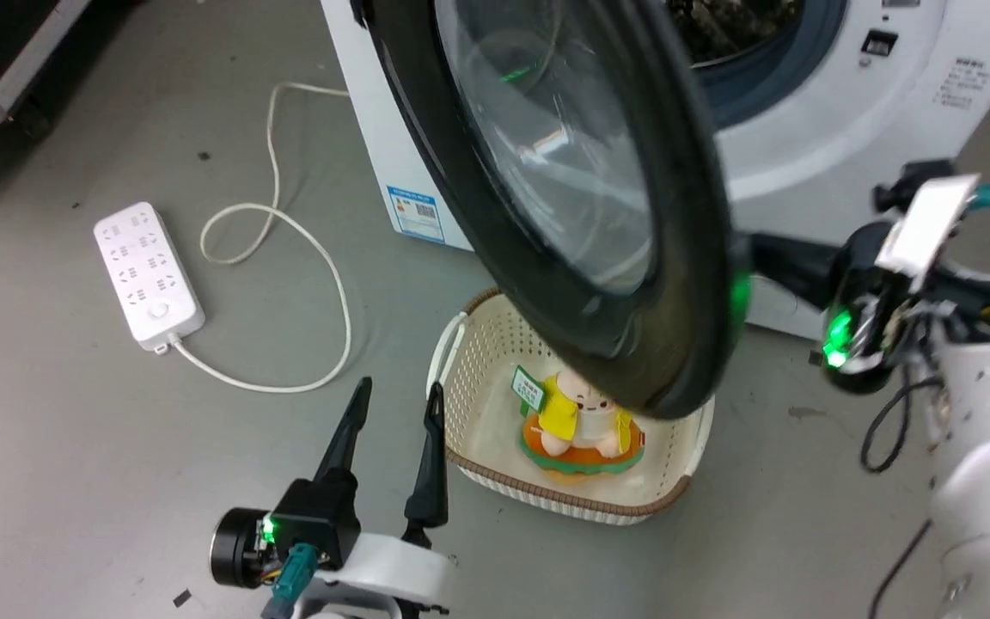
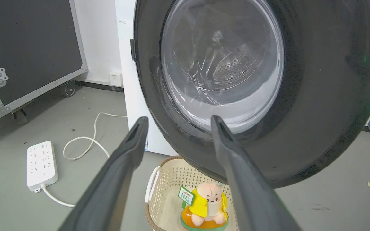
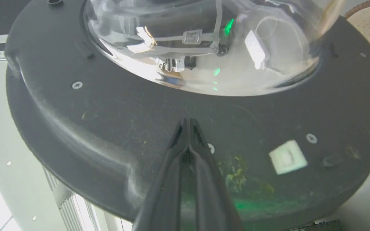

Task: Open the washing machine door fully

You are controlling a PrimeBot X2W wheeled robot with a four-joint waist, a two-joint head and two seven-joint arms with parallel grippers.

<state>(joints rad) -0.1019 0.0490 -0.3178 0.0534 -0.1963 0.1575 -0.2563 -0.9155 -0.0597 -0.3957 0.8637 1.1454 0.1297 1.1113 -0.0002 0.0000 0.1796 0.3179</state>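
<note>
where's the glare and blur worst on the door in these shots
Head view: the large round glossy black door is smeared at its lower rim, with green glow on the edge. Left wrist view: white streaks cross its glass. Right wrist view: its glass mirrors green lights.

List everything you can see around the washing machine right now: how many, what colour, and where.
washing machine door: one, black with clear glass, hanging open above the basket.
washing machine: one, white, behind the door.
basket: one, cream with brown rim, on the floor before the machine.
plush toy: one, yellow and orange, inside the basket.
power strip: one, white, on the floor left of the machine.
flight case: one, black with metal edges, far left.
left end effector: one, dark, open, empty.
right end effector: one, dark, shut, tips at the door's inner face.
</note>
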